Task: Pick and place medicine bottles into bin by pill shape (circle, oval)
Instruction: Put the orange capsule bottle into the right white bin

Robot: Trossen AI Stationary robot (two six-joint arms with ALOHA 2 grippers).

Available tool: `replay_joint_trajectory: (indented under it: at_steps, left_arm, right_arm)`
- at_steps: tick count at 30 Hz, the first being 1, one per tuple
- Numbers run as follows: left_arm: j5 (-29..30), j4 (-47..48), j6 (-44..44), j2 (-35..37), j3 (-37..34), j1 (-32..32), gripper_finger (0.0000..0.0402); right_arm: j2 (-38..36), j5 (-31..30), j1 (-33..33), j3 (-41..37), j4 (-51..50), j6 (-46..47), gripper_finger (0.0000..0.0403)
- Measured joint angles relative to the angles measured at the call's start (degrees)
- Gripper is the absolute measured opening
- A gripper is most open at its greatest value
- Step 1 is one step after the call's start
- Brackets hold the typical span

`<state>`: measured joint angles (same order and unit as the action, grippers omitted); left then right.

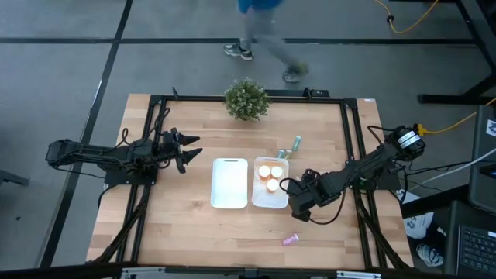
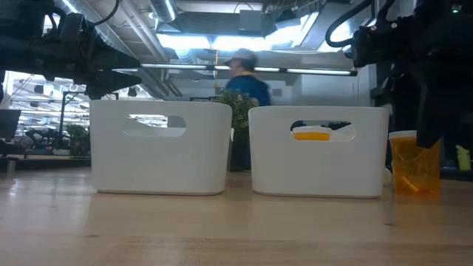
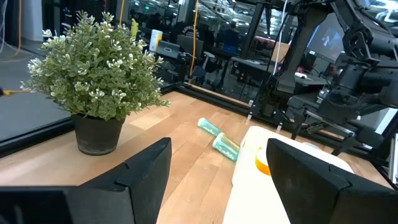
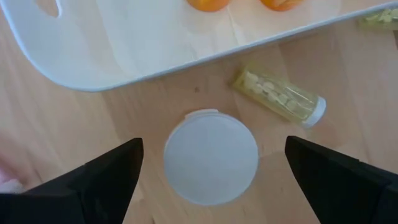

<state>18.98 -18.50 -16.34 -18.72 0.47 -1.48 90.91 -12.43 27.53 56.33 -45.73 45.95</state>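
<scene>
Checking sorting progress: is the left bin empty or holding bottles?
Empty: from above, the left bin shows only bare white floor; the right bin holds three orange bottles.

No text, label, brand, number or sign can be read in any of the views. The medicine bottles [image 3: 217, 138] show no legible label, and the two white bins [image 2: 161, 146] have plain walls.
</scene>
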Motion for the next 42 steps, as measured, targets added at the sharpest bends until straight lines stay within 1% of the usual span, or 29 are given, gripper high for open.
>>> replay_joint_trajectory:
  at_steps: [10,15,18,32,37,39,42]
  left_arm:
    - [0.0,0.0,0.0,0.0,0.0,0.0,0.0255]
    - [0.0,0.0,0.0,0.0,0.0,0.0,0.0255]
    - [0.0,0.0,0.0,0.0,0.0,0.0,0.0255]
    - [0.0,0.0,0.0,0.0,0.0,0.0,0.0255]
    - [0.0,0.0,0.0,0.0,0.0,0.0,0.0255]
    - [0.0,0.0,0.0,0.0,0.0,0.0,0.0255]
    - [0.0,0.0,0.0,0.0,0.0,0.0,0.0255]
  right_arm:
    - [0.0,0.0,0.0,-1.4,1.5,0.0,0.0392]
    - [0.0,-1.6,0.0,-1.4,1.6,-1.3,0.0392]
    - [0.0,-1.6,0.0,-1.4,1.6,-1.3,0.0385]
    - [0.0,-1.5,0.0,-1.4,1.5,-1.0,0.0292]
    - [0.0,-1.5,0.0,-1.4,1.0,1.7,0.025]
    - [0.0,-1.5,0.0,-1.2,-0.5,2.5,0.0229]
    - [0.0,-1.8,0.0,1.7,-6.4,3.7,0.0208]
